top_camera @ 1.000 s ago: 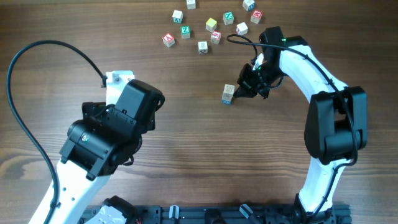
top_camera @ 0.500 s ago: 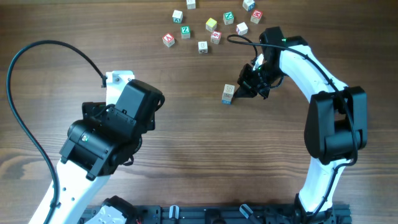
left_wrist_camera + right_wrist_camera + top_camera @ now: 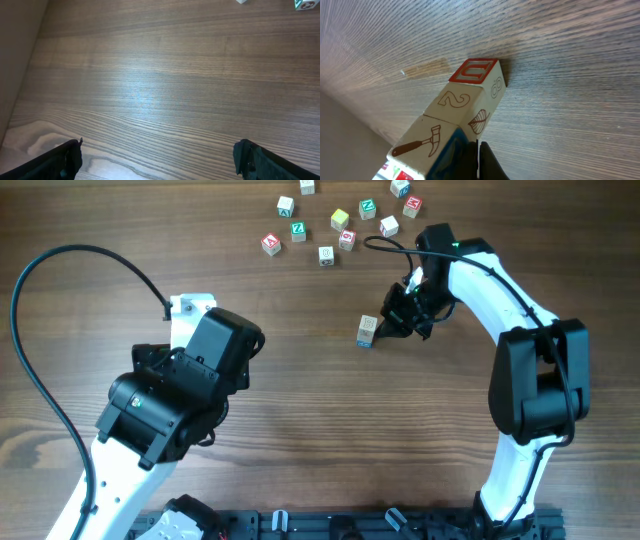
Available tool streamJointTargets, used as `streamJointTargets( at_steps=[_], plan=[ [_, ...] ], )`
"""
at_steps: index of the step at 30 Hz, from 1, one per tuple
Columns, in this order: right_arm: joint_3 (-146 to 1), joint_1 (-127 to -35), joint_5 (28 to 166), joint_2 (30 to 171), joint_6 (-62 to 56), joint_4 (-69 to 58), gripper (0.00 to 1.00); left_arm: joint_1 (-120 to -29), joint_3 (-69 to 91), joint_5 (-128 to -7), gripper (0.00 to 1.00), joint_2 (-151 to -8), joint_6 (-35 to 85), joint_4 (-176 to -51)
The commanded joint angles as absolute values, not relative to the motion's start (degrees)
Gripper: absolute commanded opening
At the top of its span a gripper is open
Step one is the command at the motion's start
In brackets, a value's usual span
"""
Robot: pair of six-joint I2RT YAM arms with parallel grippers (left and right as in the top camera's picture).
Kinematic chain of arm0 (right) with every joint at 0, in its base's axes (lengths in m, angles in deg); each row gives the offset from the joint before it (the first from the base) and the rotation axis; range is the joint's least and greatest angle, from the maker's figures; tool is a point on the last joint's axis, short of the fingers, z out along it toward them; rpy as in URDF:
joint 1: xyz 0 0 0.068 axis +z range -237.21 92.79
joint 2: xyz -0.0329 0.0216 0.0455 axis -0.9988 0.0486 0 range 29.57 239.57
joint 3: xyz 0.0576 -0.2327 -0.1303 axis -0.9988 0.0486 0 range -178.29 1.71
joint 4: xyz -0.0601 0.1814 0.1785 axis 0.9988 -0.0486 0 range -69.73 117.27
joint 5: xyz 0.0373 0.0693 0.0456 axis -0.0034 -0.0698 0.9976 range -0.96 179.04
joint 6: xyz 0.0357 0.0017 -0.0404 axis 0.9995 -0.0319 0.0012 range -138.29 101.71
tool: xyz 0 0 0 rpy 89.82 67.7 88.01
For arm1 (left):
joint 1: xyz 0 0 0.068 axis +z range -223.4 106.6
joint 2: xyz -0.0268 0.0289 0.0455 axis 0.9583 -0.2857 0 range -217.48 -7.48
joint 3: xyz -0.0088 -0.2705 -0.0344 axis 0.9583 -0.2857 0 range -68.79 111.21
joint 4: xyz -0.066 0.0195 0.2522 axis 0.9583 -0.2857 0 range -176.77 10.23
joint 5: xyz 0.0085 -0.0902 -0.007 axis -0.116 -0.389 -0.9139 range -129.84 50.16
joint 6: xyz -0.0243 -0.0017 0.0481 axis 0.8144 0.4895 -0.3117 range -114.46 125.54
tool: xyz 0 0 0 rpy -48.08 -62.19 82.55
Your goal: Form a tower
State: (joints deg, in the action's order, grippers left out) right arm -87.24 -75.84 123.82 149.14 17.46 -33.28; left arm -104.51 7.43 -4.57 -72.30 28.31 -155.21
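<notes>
**A Little Tower on a Big Brown Surface**

The surface point(image 3: 300, 440) is brown wood with long wavy lines in it. Light makes a soft shiny patch on it in the left wrist view. At the left edge of that view the wood stops, and past it is only a plain pale strip. Not much else of the room shows.

The tower point(image 3: 367, 331) stands near the middle of the surface, a bit to the right. Up close it shows two cubes, with a red-edged face, a 2, a leaf, a hammer, and a blue-edged face.

The right tool point(image 3: 392, 328) is pinched shut with nothing in it. Its tip is just beside the tower, next to the blue-edged cube.

The left tool point(image 3: 157, 160) is spread wide over bare wood, holding nothing, well apart from the tower.

Loose cubes point(image 3: 340, 220) lie scattered at the far edge. A black cable point(image 3: 60, 270) loops over the left side.
</notes>
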Motion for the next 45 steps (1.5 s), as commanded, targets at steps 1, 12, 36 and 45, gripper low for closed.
streamJointTargets(
  at_steps=[1,12,36,45],
  plan=[
    [-87.0,-74.8,125.2,147.4,17.7,-33.0,0.05,-104.4,7.4,-4.4,1.00,-71.8,27.8,-155.1],
    [-87.0,-74.9,118.8,146.9,17.7,-36.3,0.05,-104.4,7.4,-4.4,1.00,-71.8,27.8,-155.1],
    [-91.3,-65.4,95.9,132.2,17.6,-32.2,0.99,-104.4,7.4,-4.4,1.00,-71.8,27.8,-155.1],
    [-91.3,-60.6,90.0,144.4,25.2,-29.3,0.99,-104.4,7.4,-4.4,1.00,-71.8,27.8,-155.1]
  ],
)
